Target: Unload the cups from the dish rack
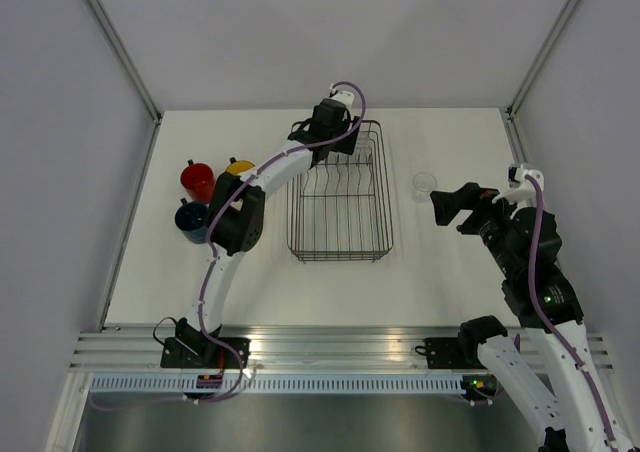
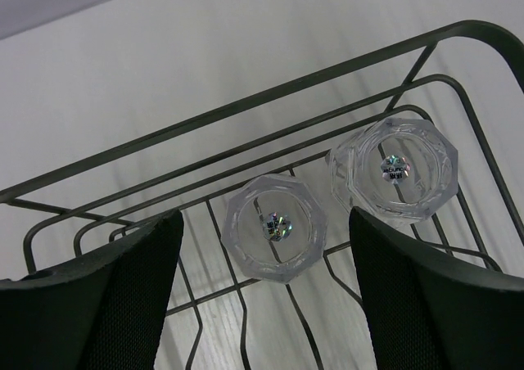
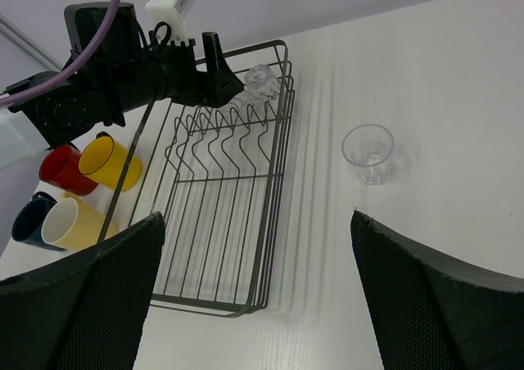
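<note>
The dark wire dish rack (image 1: 340, 197) stands mid-table. My left gripper (image 1: 338, 132) is open above its far end, and the left wrist view (image 2: 266, 223) shows its fingers on either side of an upturned clear glass tumbler (image 2: 274, 227), without touching it. A second upturned tumbler (image 2: 401, 169) stands beside it. A third tumbler (image 1: 424, 184) stands upright on the table right of the rack. My right gripper (image 1: 445, 207) is open and empty in the air close to that tumbler (image 3: 368, 153). Red (image 1: 197, 180), orange-yellow (image 1: 240, 168) and dark blue (image 1: 190, 219) mugs stand left of the rack.
The pale cream-yellow mug (image 3: 70, 223) stands beside the blue one; the left arm hides it from above. The rack's plate tines (image 3: 229, 133) run along its middle. Grey walls close the table at back and sides.
</note>
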Robot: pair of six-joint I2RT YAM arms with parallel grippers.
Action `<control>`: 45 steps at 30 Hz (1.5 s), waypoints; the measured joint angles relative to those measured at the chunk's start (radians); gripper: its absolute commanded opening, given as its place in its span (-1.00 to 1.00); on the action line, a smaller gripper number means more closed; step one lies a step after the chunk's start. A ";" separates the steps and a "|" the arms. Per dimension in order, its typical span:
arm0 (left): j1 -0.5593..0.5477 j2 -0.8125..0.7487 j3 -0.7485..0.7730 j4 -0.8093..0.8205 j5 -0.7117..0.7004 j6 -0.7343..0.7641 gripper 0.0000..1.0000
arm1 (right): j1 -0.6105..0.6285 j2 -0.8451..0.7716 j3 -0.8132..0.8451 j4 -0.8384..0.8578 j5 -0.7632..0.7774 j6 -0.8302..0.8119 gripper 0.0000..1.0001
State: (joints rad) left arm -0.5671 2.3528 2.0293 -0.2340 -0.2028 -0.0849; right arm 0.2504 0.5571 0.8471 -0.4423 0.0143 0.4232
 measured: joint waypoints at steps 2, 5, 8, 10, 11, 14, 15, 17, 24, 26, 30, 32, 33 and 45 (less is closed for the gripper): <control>0.000 0.018 0.013 -0.008 0.005 0.000 0.69 | 0.000 0.000 -0.002 0.000 0.000 0.000 0.96; 0.000 0.051 0.048 -0.025 0.006 0.001 0.68 | 0.000 0.000 -0.002 0.000 0.000 -0.001 0.95; 0.000 0.074 0.072 -0.045 0.006 0.002 0.62 | 0.000 0.000 -0.002 0.000 0.000 -0.001 0.96; 0.000 0.085 0.084 -0.050 0.006 0.003 0.56 | 0.000 0.000 -0.002 0.000 -0.006 -0.001 0.96; 0.000 0.090 0.093 -0.052 0.006 0.007 0.48 | 0.000 0.000 -0.003 0.000 -0.011 -0.001 0.96; 0.000 0.098 0.111 -0.064 0.011 0.016 0.09 | 0.000 0.000 -0.005 0.000 -0.020 -0.001 0.96; 0.000 0.100 0.116 -0.069 0.005 0.023 -0.01 | 0.000 0.000 -0.006 0.000 -0.021 -0.001 0.95; 0.000 0.101 0.123 -0.072 0.010 0.028 -0.26 | 0.000 0.000 -0.008 0.000 -0.024 -0.001 0.96; 0.000 0.098 0.124 -0.079 0.012 0.029 -0.95 | 0.000 0.000 -0.009 0.001 -0.039 -0.001 0.96; 0.000 0.088 0.119 -0.090 0.010 0.029 -0.95 | 0.000 0.000 -0.009 0.001 -0.042 -0.001 0.95; 0.000 0.026 0.090 -0.113 0.003 0.029 -0.95 | 0.000 0.000 -0.009 0.001 -0.045 0.000 0.96; 0.000 -0.014 0.077 -0.117 0.003 0.029 -0.95 | 0.000 0.000 -0.009 0.002 -0.045 -0.001 0.96; 0.001 -0.038 0.074 -0.119 0.003 0.029 -0.95 | 0.000 0.000 -0.009 0.002 -0.047 0.000 0.96; 0.005 -0.383 -0.061 -0.100 0.184 -0.090 -0.95 | 0.000 0.045 -0.034 0.087 -0.181 0.035 0.96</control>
State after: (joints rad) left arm -0.5621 1.9701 1.9678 -0.3344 -0.0189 -0.1745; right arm 0.2504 0.6025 0.8127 -0.3553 -0.1665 0.4583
